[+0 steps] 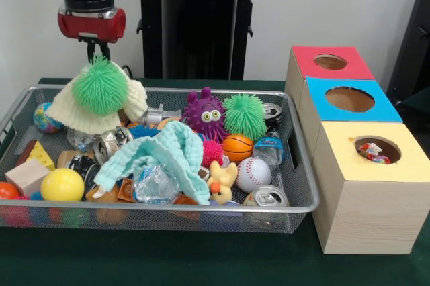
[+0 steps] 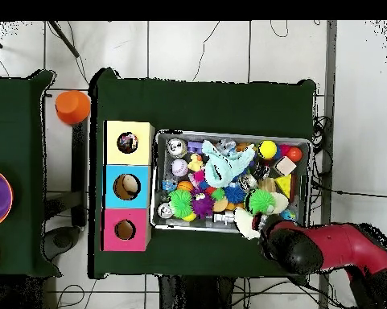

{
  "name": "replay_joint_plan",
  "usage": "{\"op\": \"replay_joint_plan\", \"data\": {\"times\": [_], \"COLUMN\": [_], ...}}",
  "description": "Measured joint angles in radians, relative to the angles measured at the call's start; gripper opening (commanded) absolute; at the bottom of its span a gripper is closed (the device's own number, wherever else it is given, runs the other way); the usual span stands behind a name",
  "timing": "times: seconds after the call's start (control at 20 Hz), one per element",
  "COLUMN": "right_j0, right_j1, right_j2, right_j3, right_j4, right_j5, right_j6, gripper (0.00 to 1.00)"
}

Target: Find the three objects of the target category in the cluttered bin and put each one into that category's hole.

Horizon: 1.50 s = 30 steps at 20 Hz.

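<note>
The wire-mesh bin (image 1: 168, 209) is full of toys; it also shows in the overhead view (image 2: 228, 134). My gripper (image 1: 98, 54) hangs over the bin's far left corner. It is shut on the cream-yellow knitted cloth (image 1: 77, 113), which hangs raised above the clutter, with a green spiky ball (image 1: 99, 86) clinging to its front. In the overhead view the cloth (image 2: 246, 224) lies at the bin's rim beside my arm (image 2: 297, 248). The yellow-topped hole (image 1: 386, 142) is at the right, and a confetti-patterned cloth (image 1: 371, 152) shows inside it.
A blue-topped box (image 1: 386, 108) and a red-topped box (image 1: 306, 58) stand behind the yellow one. In the bin lie a pale teal cloth (image 1: 161, 155), a purple spiky toy (image 1: 205, 115), a second green spiky ball (image 1: 245, 115), a baseball (image 1: 252, 173), cans (image 1: 269, 197) and a yellow ball (image 1: 62, 185).
</note>
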Motion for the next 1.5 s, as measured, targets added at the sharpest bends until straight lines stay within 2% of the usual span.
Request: {"op": "replay_joint_plan", "data": {"times": [0.15,0.2,0.3,0.35,0.5,0.75,0.9,0.95,1.25,1.3,1.5], "right_j0": [0.037,0.066,0.123,0.134,0.187,0.278,0.349,0.368,0.416,0.437,0.476], "right_j1": [0.022,0.045,0.112,0.128,0.217,0.321,0.409,0.439,0.495,0.508,0.523], "right_j2": [-0.035,-0.063,-0.122,-0.135,-0.211,-0.360,-0.494,-0.530,-0.610,-0.645,-0.696], "right_j3": [-0.026,-0.049,-0.111,-0.125,-0.208,-0.321,-0.403,-0.425,-0.449,-0.451,-0.455], "right_j4": [-0.041,-0.078,-0.157,-0.169,-0.208,-0.180,-0.114,-0.091,-0.010,0.020,0.072], "right_j5": [-0.031,-0.069,-0.197,-0.228,-0.401,-0.603,-0.760,-0.810,-0.942,-0.985,-1.028], "right_j6": [0.000,0.000,0.000,0.000,0.000,0.000,0.000,0.000,0.000,0.000,0.000], "gripper": [0.00,0.00,0.00,0.00,0.00,0.00,0.00,1.00,1.00,1.00,1.00]}}
